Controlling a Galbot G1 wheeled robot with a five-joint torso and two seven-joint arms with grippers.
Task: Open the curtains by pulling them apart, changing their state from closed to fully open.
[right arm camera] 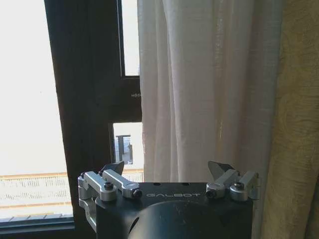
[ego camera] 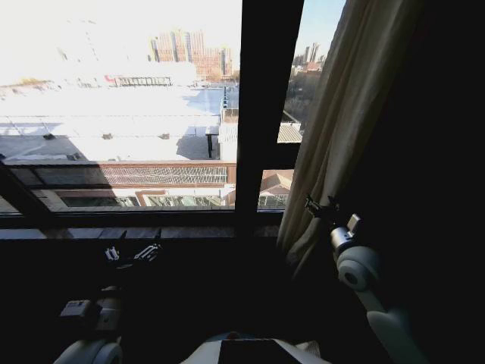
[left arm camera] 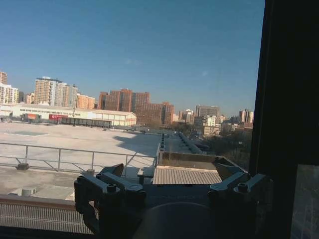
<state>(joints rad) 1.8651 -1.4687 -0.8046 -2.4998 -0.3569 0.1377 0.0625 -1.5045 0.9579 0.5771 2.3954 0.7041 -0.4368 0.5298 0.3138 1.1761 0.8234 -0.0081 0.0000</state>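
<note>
A sheer cream curtain (ego camera: 345, 114) hangs gathered at the right of the window, its pleats falling to the sill. My right gripper (ego camera: 322, 205) is raised right in front of the curtain's lower left edge. In the right wrist view this gripper (right arm camera: 169, 174) is open, with the white pleated curtain (right arm camera: 209, 89) just beyond its fingers and nothing held between them. My left gripper (ego camera: 132, 248) sits low at the left below the sill, apart from any fabric. Seen from the left wrist, it (left arm camera: 172, 186) is open and faces the bare glass and the city outside.
A black vertical window frame bar (ego camera: 265, 114) stands left of the curtain, also seen as the frame bar (right arm camera: 89, 99). A dark sill (ego camera: 121, 221) runs under the glass. A heavier yellowish drape (right arm camera: 299, 124) hangs beside the sheer fabric.
</note>
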